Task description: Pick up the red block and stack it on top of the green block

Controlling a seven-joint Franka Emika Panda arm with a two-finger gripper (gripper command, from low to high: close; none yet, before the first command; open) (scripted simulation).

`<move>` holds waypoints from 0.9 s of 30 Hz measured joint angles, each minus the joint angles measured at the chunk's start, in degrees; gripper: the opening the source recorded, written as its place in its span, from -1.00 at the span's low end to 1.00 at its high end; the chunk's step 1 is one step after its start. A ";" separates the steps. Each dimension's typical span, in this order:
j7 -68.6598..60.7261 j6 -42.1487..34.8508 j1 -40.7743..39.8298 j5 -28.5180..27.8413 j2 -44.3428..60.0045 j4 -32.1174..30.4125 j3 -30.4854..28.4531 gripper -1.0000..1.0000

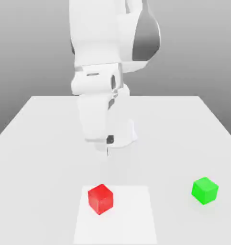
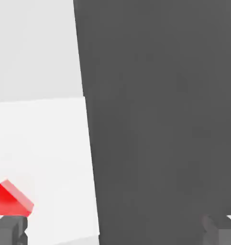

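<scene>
Red block [image 1: 100, 198] (matte cube) is sitting on a paler square patch [image 1: 131, 215] of the white table [image 1: 40, 143]. Gripper [image 2: 115, 229] is hanging above and behind it, jaws spread wide, holding nothing. Green block [image 1: 204, 190], same shape, is resting well apart at the exterior view's right.

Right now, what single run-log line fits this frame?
phase: approach | tool: open, empty | small matte red cube: on table, ungrasped | small matte green cube: apart, nothing stacked on it

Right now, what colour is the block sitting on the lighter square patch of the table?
Bright red, plain matte faces; clearest in the exterior view.
</scene>
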 joint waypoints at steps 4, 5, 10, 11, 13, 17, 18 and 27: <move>-10.38 2.05 2.31 0.65 3.50 -2.02 -2.77 0.00; -13.06 2.57 2.75 0.91 4.40 -2.52 -3.30 0.00; -26.54 5.14 4.28 2.40 8.97 -5.04 -5.20 0.00; -29.24 5.65 4.45 2.71 9.88 -5.55 -5.44 0.00; -34.62 6.67 4.54 3.30 11.70 -6.56 -5.65 0.00; -44.45 9.43 4.14 7.47 16.17 -7.54 -4.61 0.00; -46.70 10.42 3.71 10.13 17.71 -7.31 -3.43 0.00; -62.28 18.23 -8.36 30.88 29.41 -4.78 13.33 -1.00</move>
